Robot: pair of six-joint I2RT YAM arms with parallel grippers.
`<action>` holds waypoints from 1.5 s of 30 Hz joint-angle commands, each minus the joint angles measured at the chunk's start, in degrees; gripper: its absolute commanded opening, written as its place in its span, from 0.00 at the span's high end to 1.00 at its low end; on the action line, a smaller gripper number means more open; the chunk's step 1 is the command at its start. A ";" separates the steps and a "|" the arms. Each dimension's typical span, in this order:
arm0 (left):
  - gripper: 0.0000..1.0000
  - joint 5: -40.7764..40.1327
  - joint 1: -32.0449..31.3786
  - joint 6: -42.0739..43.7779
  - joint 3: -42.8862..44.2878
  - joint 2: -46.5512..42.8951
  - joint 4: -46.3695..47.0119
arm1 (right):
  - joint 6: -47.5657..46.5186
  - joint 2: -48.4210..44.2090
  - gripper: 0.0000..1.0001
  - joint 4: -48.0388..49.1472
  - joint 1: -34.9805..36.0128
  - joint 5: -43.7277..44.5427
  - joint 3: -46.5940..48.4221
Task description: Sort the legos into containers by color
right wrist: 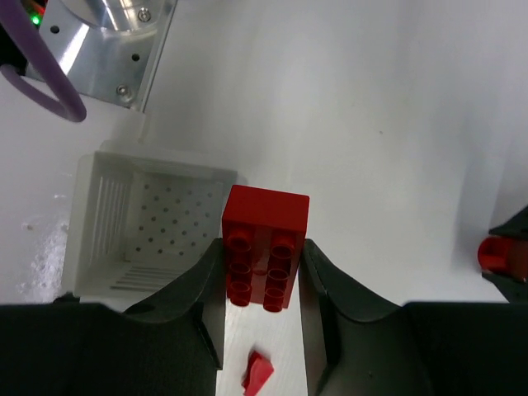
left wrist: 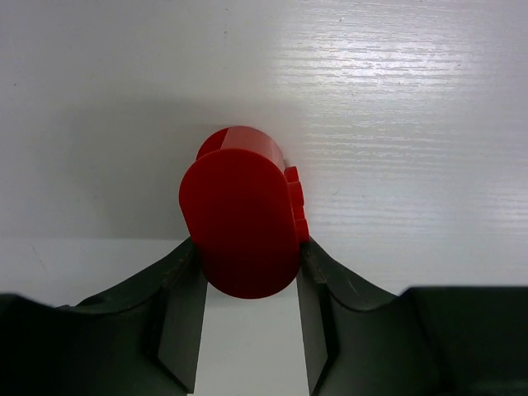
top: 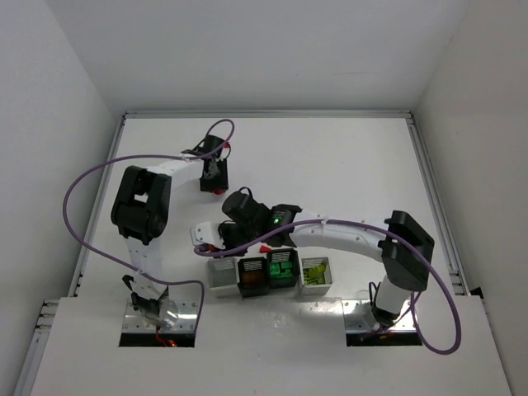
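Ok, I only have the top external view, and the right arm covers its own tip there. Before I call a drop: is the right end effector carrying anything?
Observer: Yes. The right wrist view shows a red brick clamped in the right end effector.
Operator: Is anything already in the leftmost white bin?
Observer: Nothing that shows. The right wrist view has only its bare perforated floor, though the near corner is hidden.
Operator: And the left arm, far out?
Observer: In the left wrist view, the left end effector looks closed against both sides of a rounded red piece resting on the table.
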 commanded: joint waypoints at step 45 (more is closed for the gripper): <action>1.00 17.71 2.03 11.07 -13.20 -23.75 5.22 | 8.28 -2.41 0.08 1.55 5.19 7.08 0.48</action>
